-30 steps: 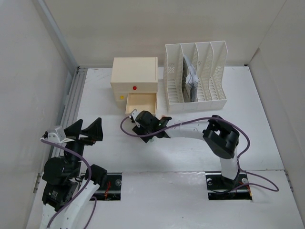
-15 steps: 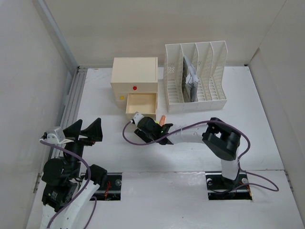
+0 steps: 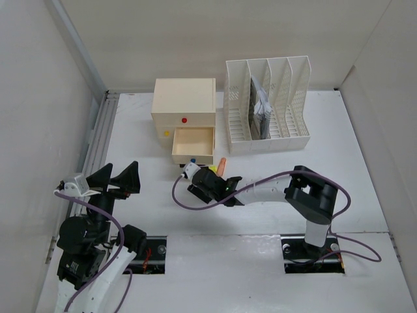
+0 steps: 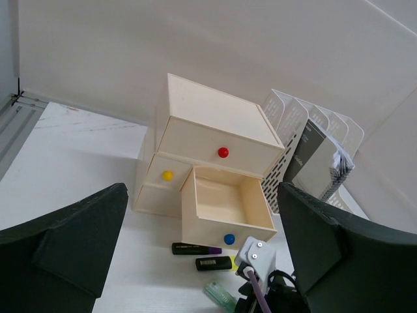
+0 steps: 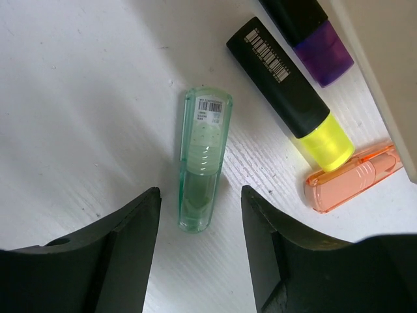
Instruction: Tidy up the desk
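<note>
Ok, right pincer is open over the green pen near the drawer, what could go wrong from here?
The green pen is round, lying between the open fingers of the right pincer; it may roll or squirt out as they close. The yellow-capped highlighter and orange pen lie close beside one finger, so coming down could knock them. The purple cable loops near the open drawer and might snag.

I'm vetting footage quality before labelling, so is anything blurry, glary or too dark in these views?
Top external view: even soft light, sharp, no glare. Left wrist view: drawer box crisp, the left gripper dark and soft-edged. Right wrist view: green tube sharp with a visible barcode, the right gripper blurred up close.
</note>
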`<state>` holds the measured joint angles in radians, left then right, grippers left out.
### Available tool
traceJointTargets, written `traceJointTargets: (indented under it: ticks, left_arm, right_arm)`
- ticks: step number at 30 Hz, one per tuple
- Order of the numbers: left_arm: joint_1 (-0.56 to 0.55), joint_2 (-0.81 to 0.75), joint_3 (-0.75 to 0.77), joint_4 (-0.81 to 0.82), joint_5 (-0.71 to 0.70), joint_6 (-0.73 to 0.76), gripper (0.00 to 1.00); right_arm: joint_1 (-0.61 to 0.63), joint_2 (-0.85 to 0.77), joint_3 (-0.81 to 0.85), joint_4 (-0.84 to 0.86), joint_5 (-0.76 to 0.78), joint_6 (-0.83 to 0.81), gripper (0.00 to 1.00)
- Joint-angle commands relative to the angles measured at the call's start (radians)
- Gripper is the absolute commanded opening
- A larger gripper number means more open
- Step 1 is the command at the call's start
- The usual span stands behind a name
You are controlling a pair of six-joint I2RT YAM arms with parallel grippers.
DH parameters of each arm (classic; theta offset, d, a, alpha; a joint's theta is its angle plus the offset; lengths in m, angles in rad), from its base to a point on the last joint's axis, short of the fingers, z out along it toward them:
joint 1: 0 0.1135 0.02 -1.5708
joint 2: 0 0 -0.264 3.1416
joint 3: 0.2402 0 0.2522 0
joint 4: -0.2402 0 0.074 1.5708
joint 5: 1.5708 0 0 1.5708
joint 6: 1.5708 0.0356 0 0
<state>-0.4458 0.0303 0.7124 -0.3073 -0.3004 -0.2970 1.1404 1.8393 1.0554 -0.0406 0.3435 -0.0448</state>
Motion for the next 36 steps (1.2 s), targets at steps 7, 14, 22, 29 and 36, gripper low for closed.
traceJointTargets:
  ticks: [7, 14, 22, 29, 36]
  left_arm:
    - [-0.005, -0.021, 0.001, 0.043, -0.006, 0.004, 0.99]
    - [-0.005, -0.021, 0.001, 0.043, -0.015, 0.004, 0.99]
    - [-0.005, -0.021, 0.001, 0.043, -0.016, 0.004, 0.99]
    - [-0.005, -0.021, 0.001, 0.043, -0.016, 0.004, 0.99]
    - [-0.005, -0.021, 0.001, 0.043, -0.025, 0.004, 0.99]
  right_arm:
    - [0.004, 0.008, 0.0, 0.059, -0.089, 0.005, 0.57]
    - [0.004, -0.003, -0.012, 0.059, -0.143, 0.046, 0.56]
    - [-0.099, -0.002, -0.012, 0.059, -0.132, 0.127, 0.53]
    - [-0.133, 0.018, 0.006, 0.024, -0.21, 0.174, 0.5]
    - [-0.133, 0.037, 0.006, 0.024, -0.251, 0.174, 0.43]
